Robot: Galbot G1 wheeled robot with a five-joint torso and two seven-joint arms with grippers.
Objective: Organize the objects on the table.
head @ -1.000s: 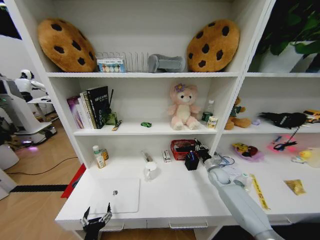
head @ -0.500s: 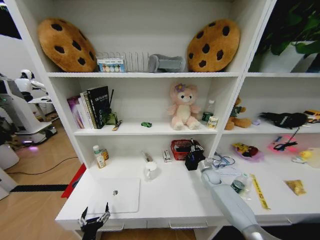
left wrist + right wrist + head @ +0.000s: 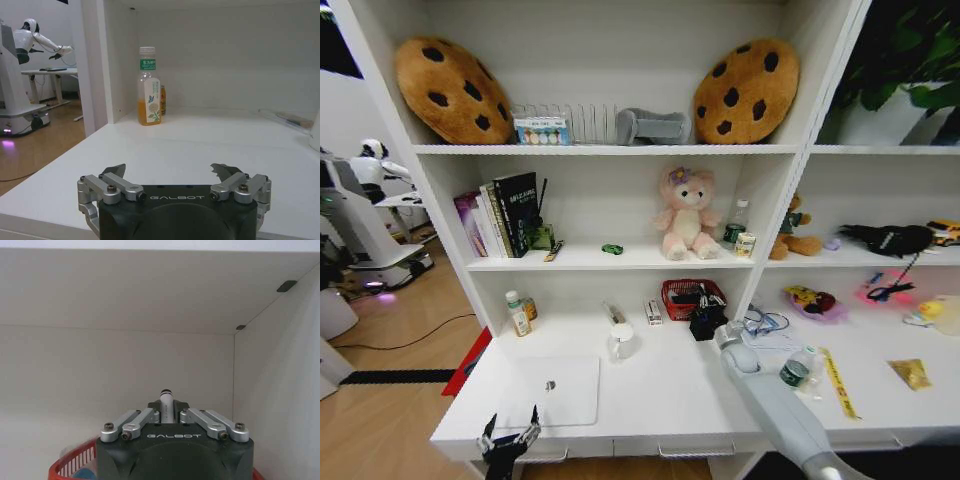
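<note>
My right gripper (image 3: 706, 312) hangs over the near right edge of the red basket (image 3: 682, 297) at the back of the white table (image 3: 670, 395). In the right wrist view this gripper (image 3: 167, 413) is shut on a white pen with a black tip (image 3: 166, 402), above the basket's rim (image 3: 75, 464). The silver laptop (image 3: 552, 390) lies shut at the front left. My left gripper (image 3: 510, 442) waits at the table's front edge, open and holding nothing (image 3: 172, 172). A yellow ruler strip (image 3: 838, 382) and a small yellow packet (image 3: 910, 373) lie to the right.
A white cup (image 3: 621, 342) stands mid-table, and a juice bottle (image 3: 518, 313) (image 3: 149, 87) in the back left corner. A small green-capped bottle (image 3: 798, 367) lies beside my right forearm. The shelf wall (image 3: 760, 250) rises just right of the basket. A tiny green toy (image 3: 612, 249) sits on the shelf above.
My right arm has swung left and brought the held pen in over the red basket. The left gripper has barely moved.
</note>
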